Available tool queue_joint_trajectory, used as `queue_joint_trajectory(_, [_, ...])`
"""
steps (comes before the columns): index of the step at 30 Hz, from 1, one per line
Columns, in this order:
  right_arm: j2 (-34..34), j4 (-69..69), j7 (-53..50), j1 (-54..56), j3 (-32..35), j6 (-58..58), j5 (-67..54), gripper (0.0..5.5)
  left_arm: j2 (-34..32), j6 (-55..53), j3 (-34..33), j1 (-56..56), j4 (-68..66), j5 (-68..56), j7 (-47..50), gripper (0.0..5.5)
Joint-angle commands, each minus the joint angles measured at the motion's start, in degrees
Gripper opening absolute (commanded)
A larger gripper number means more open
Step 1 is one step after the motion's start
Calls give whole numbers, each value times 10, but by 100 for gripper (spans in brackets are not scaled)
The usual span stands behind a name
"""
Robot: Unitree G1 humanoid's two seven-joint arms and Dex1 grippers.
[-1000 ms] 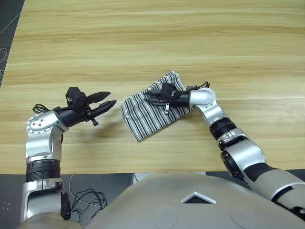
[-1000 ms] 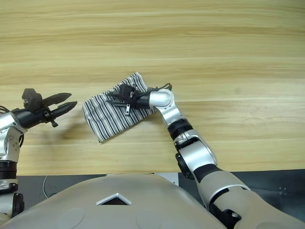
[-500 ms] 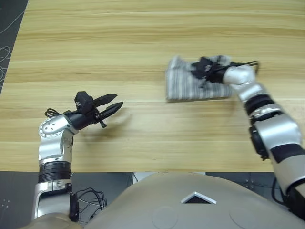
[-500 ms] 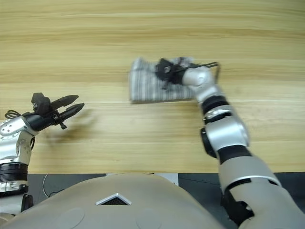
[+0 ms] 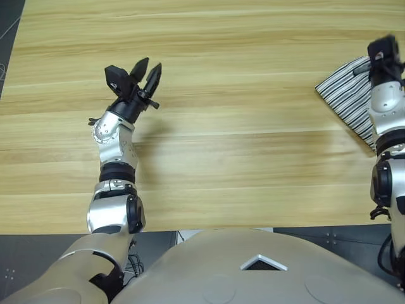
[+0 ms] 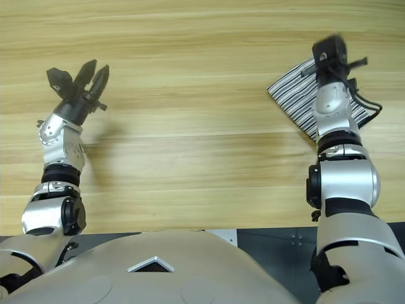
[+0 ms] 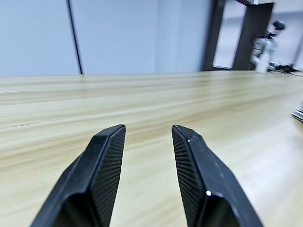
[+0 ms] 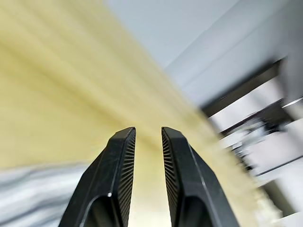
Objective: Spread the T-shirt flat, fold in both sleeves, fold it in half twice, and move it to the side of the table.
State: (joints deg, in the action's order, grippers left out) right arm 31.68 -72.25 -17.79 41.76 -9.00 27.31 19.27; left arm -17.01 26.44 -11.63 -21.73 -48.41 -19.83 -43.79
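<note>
From the head camera, the pale wooden plank tabletop (image 5: 240, 139) carries the folded black-and-white striped T-shirt (image 5: 345, 95) far over on the robot's right, lying as a compact skewed packet with one corner pointing toward the middle of the tabletop. The right arm rises over the packet's right-hand part and hides it there, and the right pincer (image 6: 329, 54) stands above the cloth's far edge; from this angle its fingers are too blurred to judge. Well apart from it, on the robot's left, the left arm is raised with the left pincer (image 5: 150, 64) pointing away from the robot, its two dark fingers spread in a clear V with nothing between them and bare wood below. In the left wrist view, the left pincer (image 7: 148, 126) shows both ribbed black fingers (image 7: 109, 161) set wide, with only tabletop in the gap and a pale wall and dark upright frames in the room beyond. In the right wrist view, the right pincer (image 8: 148, 128) has its ribbed fingers (image 8: 123, 165) parallel and only narrowly parted, gripping nothing, with yellow wood showing through the slit; a strip of the striped T-shirt (image 8: 33, 203) lies beside the base of one finger, though whether the finger touches it is unclear.
</note>
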Motion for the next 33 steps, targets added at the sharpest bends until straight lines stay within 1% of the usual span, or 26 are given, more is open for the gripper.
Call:
queue_joint_trajectory(1, [-71,214,-279,-14,-132,16,228,100,23,121,-27,-53,-62,41,119,183])
queue_joint_trajectory(2, [-131,188,-255,-26,-169,47,233,100,34,122,-34,-60,-86,33,133,183])
queue_joint_trajectory(3, [-203,114,-176,-44,-195,63,227,100,42,107,-40,-66,-127,29,157,183])
queue_joint_trajectory(4, [-251,60,-94,-62,-194,81,198,100,38,110,-19,-71,-155,72,216,183])
queue_joint_trajectory(5, [-261,35,-66,-67,-193,117,182,100,41,129,-18,-74,-171,83,237,183])
queue_joint_trajectory(6, [-258,21,-45,-68,-179,143,164,100,40,125,-17,-82,-188,91,259,183])
queue_joint_trajectory(7, [-257,8,8,-67,-128,152,103,100,36,115,-13,-92,-205,109,302,183])
queue_joint_trajectory(9, [-269,-9,125,-67,-20,148,-28,100,32,73,-20,-108,-233,116,354,183])
queue_joint_trajectory(10, [-275,-12,167,-68,15,143,-71,100,30,55,-19,-112,-241,122,371,183])
queue_joint_trajectory(13, [-271,-12,207,-68,32,158,-92,100,47,46,-45,-113,-239,91,344,183])
queue_joint_trajectory(15, [-287,-10,275,-64,89,144,-162,100,48,62,-38,-111,-234,106,348,183])
queue_joint_trajectory(17, [-291,-9,322,-62,114,134,-192,100,52,79,-26,-110,-230,122,342,183])
queue_joint_trajectory(19, [-286,-6,339,-67,97,149,-170,100,55,94,-9,-111,-226,144,343,183])
queue_joint_trajectory(21, [-279,-1,339,-76,61,170,-125,100,62,112,0,-108,-218,154,346,183])
queue_joint_trajectory(23, [-281,2,339,-92,38,165,-100,100,74,119,-20,-97,-202,126,338,183])
queue_joint_trajectory(24, [-283,2,338,-97,33,157,-94,100,77,132,-17,-89,-193,125,328,183])
queue_joint_trajectory(25, [-287,1,338,-102,32,146,-94,100,78,152,-12,-80,-183,133,330,183])
queue_joint_trajectory(27, [-300,4,338,-110,60,118,-128,100,79,178,-12,-71,-175,145,357,183])
queue_joint_trajectory(29, [-306,10,311,-121,82,112,-148,100,78,164,-18,-70,-180,143,375,183])
queue_joint_trajectory(30, [-305,12,296,-127,81,106,-142,100,76,158,-16,-69,-182,144,374,183])
queue_joint_trajectory(32, [-302,19,314,-141,72,117,-136,100,78,169,-17,-65,-173,138,362,183])
queue_joint_trajectory(33, [-301,27,326,-146,70,126,-137,100,80,184,-14,-58,-162,134,340,183])
